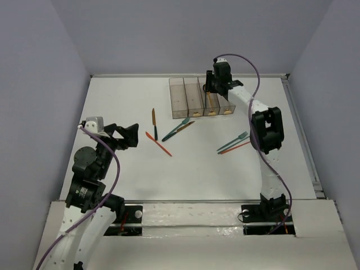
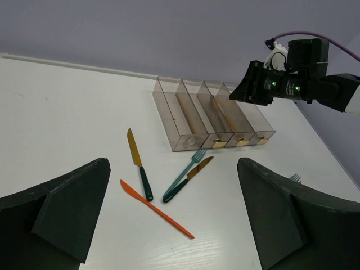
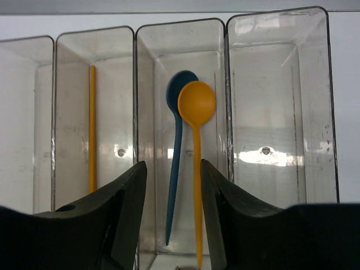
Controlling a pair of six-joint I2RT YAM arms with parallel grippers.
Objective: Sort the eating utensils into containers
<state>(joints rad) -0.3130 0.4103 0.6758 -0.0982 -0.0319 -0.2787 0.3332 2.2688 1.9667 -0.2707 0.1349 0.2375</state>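
Observation:
The containers [image 1: 194,95], four clear bins side by side, stand at the back of the table. My right gripper [image 3: 173,163] hovers over the third bin with its jaws apart. Below them in that bin lie an orange spoon [image 3: 197,104] and a blue spoon [image 3: 179,129], neither of them gripped. A thin orange handle [image 3: 92,124] lies in the second bin. My left gripper [image 2: 173,163] is open and empty above the table's left side. Ahead of it lie an orange knife [image 2: 156,208], a gold-bladed knife [image 2: 138,163], a teal fork [image 2: 184,174] and another dark-handled knife [image 2: 188,179].
A teal fork [image 1: 233,142] and a thin orange utensil [image 1: 235,148] lie side by side on the table's right half, close to my right arm. The fourth bin [image 3: 278,112] and the first bin [image 3: 25,112] look empty. Grey walls close in the table.

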